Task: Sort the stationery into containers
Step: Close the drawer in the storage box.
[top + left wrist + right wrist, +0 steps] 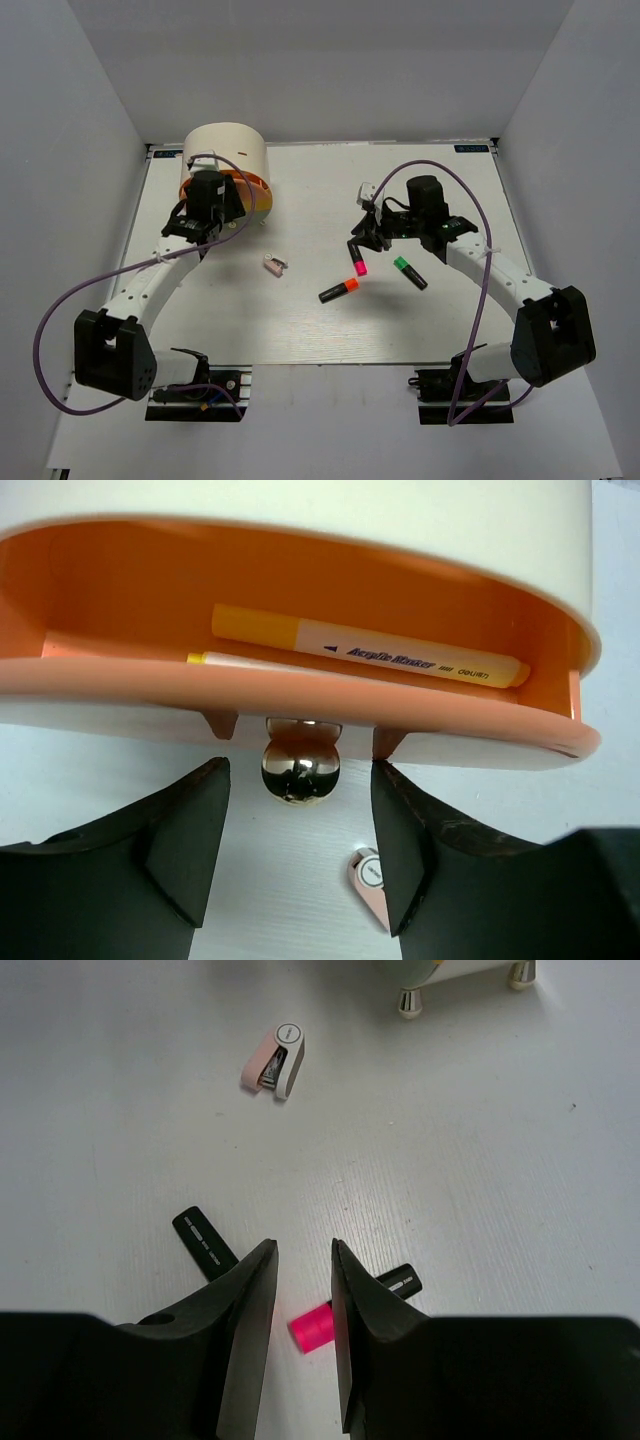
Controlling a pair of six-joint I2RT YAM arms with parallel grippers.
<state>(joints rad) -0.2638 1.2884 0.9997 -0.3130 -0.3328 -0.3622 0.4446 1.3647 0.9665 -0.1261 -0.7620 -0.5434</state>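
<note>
Left hand [299, 780] straddles knob [300, 763]; right hand [303, 1250] seemingly above pink marker [310, 1328].

The big cream organiser [228, 150] stands at the table's [300, 340] far left corner, its orange tray [300, 685] open with two yellow pens [370, 652] inside. The pink-capped marker [357, 260], orange-capped marker [339, 291] and green-capped marker [409, 271] lie flat mid-table. The pink-and-white mini stapler lies left of them.

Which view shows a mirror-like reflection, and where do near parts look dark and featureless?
Left wrist view: the gold knob mirrors its surroundings; the left fingers are near-black. Right wrist view: right fingers equally dark, table evenly lit. Top view: soft, faint shadows.
</note>
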